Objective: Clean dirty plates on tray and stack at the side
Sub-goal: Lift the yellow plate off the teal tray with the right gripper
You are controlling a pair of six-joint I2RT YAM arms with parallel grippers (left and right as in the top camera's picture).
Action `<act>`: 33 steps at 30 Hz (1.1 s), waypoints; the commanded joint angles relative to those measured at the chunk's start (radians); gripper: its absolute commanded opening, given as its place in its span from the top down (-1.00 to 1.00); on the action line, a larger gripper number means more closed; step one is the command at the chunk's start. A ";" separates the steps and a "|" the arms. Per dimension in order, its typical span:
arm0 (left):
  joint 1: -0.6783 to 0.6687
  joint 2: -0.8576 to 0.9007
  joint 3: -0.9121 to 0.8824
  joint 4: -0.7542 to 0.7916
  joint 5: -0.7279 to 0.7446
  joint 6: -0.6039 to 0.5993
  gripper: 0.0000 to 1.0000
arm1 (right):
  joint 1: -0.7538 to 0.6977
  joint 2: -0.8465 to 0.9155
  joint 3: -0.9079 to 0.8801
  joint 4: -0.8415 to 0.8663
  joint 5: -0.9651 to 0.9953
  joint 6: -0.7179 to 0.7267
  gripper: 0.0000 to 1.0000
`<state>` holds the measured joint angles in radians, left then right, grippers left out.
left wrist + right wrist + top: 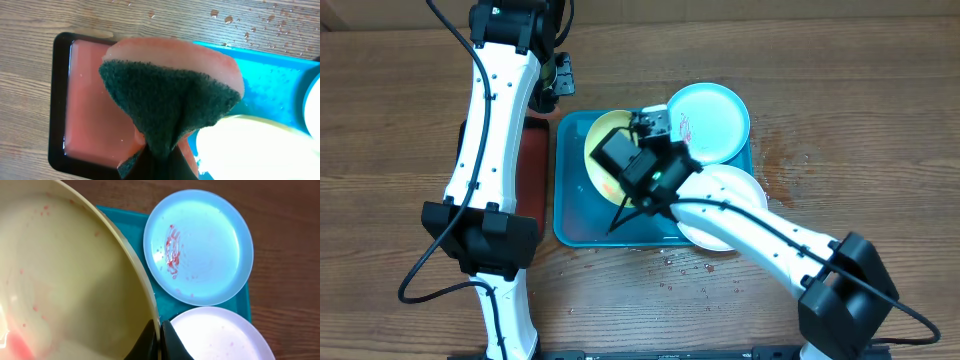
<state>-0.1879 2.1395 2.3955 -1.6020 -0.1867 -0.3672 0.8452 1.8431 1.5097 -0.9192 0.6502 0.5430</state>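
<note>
"Three plates [708, 120], all smeared. Where's yours?"

"Mine's the yellow-green plate [65, 280], tilted over the tray [570, 215], rim pinched in my right gripper [160, 335]. My left gripper [165, 167] squeezes the sponge [170, 95]. On that thin rim, scrubbing could twist it loose."

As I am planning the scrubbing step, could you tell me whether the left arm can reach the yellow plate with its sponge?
Probably yes: the left claw with the sponge is beside the yellow plate, whose near side is uncovered; the right claw pinches only its rim.
</note>
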 commanded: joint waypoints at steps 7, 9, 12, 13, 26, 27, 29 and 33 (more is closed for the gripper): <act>-0.001 -0.015 0.019 -0.002 0.008 -0.003 0.91 | -0.050 -0.017 0.018 -0.063 0.324 0.055 0.93; -0.001 -0.015 0.019 -0.001 0.008 -0.003 0.91 | -0.039 -0.029 0.018 -0.100 0.512 0.109 0.93; -0.001 -0.015 0.019 -0.001 0.008 -0.003 0.92 | -0.011 -0.042 0.018 -0.123 0.783 0.124 0.93; 0.000 -0.015 0.019 -0.001 0.008 -0.003 0.92 | -0.002 -0.044 0.018 -0.122 0.858 0.124 0.93; 0.000 -0.015 0.019 -0.002 0.008 -0.003 0.91 | 0.073 -0.049 0.023 -0.109 0.732 0.093 0.93; 0.000 -0.015 0.019 -0.002 0.008 -0.003 0.91 | 0.073 -0.049 0.023 -0.113 0.661 0.093 0.93; -0.001 -0.015 0.019 -0.002 0.008 -0.003 0.92 | 0.071 -0.049 0.023 -0.116 0.484 0.093 0.93; -0.001 -0.015 0.019 -0.002 0.008 -0.003 0.91 | 0.062 -0.049 0.023 -0.109 0.111 0.039 0.93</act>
<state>-0.1879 2.1395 2.3955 -1.6020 -0.1867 -0.3672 0.9154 1.8351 1.5097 -1.0382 1.1011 0.6163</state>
